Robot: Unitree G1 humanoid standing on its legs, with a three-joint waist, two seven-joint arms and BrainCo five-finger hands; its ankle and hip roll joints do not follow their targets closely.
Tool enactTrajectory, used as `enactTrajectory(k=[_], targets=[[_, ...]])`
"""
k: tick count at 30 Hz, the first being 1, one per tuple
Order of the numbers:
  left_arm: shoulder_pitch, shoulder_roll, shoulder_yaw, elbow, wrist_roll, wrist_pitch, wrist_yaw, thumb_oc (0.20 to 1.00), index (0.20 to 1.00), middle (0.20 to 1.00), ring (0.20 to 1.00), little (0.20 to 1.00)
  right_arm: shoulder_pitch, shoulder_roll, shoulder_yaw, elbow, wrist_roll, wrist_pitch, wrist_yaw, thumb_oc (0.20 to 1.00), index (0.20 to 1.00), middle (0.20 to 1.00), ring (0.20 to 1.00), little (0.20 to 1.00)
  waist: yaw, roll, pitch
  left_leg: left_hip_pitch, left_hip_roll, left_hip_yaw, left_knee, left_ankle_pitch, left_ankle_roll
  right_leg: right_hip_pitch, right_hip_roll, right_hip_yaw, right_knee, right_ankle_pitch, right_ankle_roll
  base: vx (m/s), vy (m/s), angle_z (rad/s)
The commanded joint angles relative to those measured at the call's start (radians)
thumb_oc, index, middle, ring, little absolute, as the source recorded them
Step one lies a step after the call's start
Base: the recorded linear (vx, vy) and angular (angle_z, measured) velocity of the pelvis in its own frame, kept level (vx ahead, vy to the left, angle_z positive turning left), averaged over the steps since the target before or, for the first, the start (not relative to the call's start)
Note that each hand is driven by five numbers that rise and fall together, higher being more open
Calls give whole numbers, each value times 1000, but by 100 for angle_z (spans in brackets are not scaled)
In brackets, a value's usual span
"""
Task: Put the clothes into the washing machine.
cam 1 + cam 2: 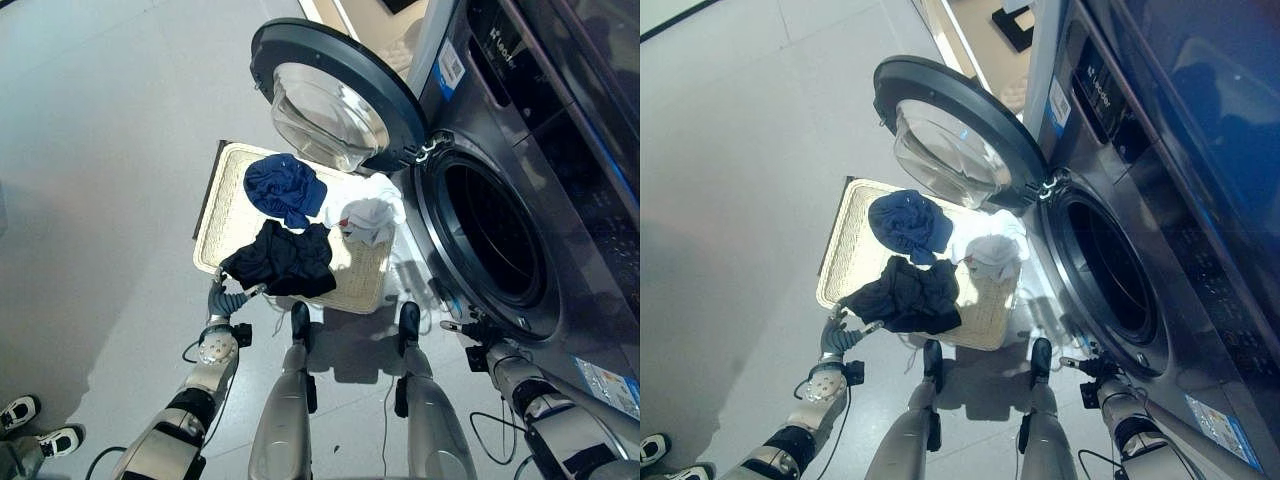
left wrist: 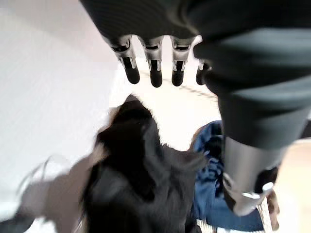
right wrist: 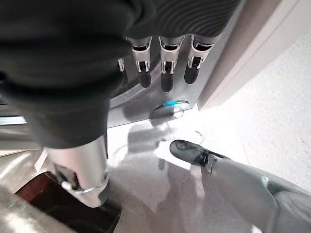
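Observation:
A cream woven basket (image 1: 214, 205) lies on the floor in front of the washing machine (image 1: 560, 200). In it are a blue garment (image 1: 285, 187), a black garment (image 1: 280, 260) and a white garment (image 1: 368, 218). The machine's drum opening (image 1: 490, 245) is dark, and its round door (image 1: 330, 100) is swung wide open. My left hand (image 1: 225, 298) hovers at the basket's near left corner beside the black garment (image 2: 131, 165), fingers (image 2: 155, 73) straight and holding nothing. My right hand (image 1: 465, 325) hangs open, low by the machine's front below the opening, with its fingers (image 3: 166, 68) extended.
The open door hangs over the far end of the basket. A person's shoes (image 1: 30, 425) stand at the lower left on the grey floor. A pale wall or cabinet base (image 1: 340, 15) runs behind the machine.

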Motion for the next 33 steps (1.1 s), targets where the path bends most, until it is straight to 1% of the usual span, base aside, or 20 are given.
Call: enactTrajectory(k=[1,2,3,6,8,9,13,16,19,20,24,29,33], targets=[[-56,65,-25,-41,183,-8,148,1000,1000,1000,1000,1000,24,-20,37,-51,23,-35,-25,1000,1000,1000,1000,1000,11,-80,-9,-98,-72,-46,135,-86,35,-132,-18,-2,142,-29,39,0,0,0],[-61,70,-30,-45,200,-5,160,1000,1000,1000,1000,1000,22,-22,38,-57,21,-34,-26,1000,1000,1000,1000,1000,9,-80,-9,-110,-73,-47,145,-87,35,-143,-17,-1,150,-31,39,-23,-7,8],[-89,96,-49,-61,276,1,215,1000,1000,1000,1000,1000,15,-41,44,-81,35,-38,-27,1000,1000,1000,1000,1000,5,-81,-9,-165,-79,-50,183,-92,35,-194,-15,-3,181,-37,39,-15,4,15],[-133,127,-94,-75,427,31,291,1000,1000,1000,1000,1000,1,-57,49,-95,42,-53,-27,1000,1000,1000,1000,1000,2,-80,-9,-247,-90,-56,244,-100,36,-266,-12,-1,232,-45,39,-6,-2,14],[-167,152,-127,-76,507,59,312,1000,1000,1000,1000,1000,-12,-65,54,-108,46,-54,-25,1000,1000,1000,1000,1000,2,-80,-9,-295,-96,-64,283,-107,38,-308,-8,3,265,-50,38,9,-12,9],[-187,165,-142,-76,522,71,314,1000,1000,1000,1000,1000,-18,-70,57,-116,48,-54,-22,1000,1000,1000,1000,1000,0,-81,-9,-317,-98,-67,296,-109,38,-329,-5,5,279,-52,38,10,-15,11],[-241,208,-185,-54,580,79,324,1000,1000,1000,1000,1000,-35,-80,71,-138,54,-58,-18,1000,1000,1000,1000,1000,-7,-83,-9,-367,-99,-68,318,-112,39,-379,4,5,301,-55,38,2,-6,4],[-285,234,-227,-31,599,87,306,1000,1000,1000,1000,1000,-47,-84,82,-155,56,-59,-20,1000,1000,1000,1000,1000,-11,-83,-9,-404,-98,-73,343,-119,39,-417,11,10,326,-61,37,0,0,0],[-328,253,-270,-4,588,103,235,1000,1000,1000,1000,1000,-58,-90,92,-164,56,-62,-18,1000,1000,1000,1000,1000,-20,-84,-9,-431,-95,-76,354,-118,37,-448,17,14,339,-61,37,0,0,0],[-351,257,-292,17,569,122,175,1000,1000,1000,1000,1000,-75,-98,95,-160,55,-61,-14,1000,1000,1000,1000,1000,-25,-83,-9,-444,-95,-75,356,-118,36,-460,18,14,337,-58,37,0,0,0],[-357,257,-319,46,550,137,144,1000,1000,1000,1000,1000,-95,-110,103,-161,58,-59,-11,1000,1000,1000,1000,1000,-33,-81,-9,-467,-93,-77,363,-114,33,-484,23,19,337,-51,36,8,21,-1],[-391,256,-333,87,523,141,150,1000,1000,1000,1000,1000,-117,-120,118,-155,61,-66,-11,1000,1000,1000,1000,1000,-42,-82,-9,-491,-91,-73,367,-110,28,-508,28,26,339,-49,34,5,36,-2],[-422,261,-339,113,497,179,123,1000,1000,1000,1000,1000,-135,-124,124,-157,65,-64,-10,1000,1000,1000,1000,1000,-45,-86,-9,-511,-94,-76,376,-109,26,-526,31,29,347,-47,35,0,0,0]])
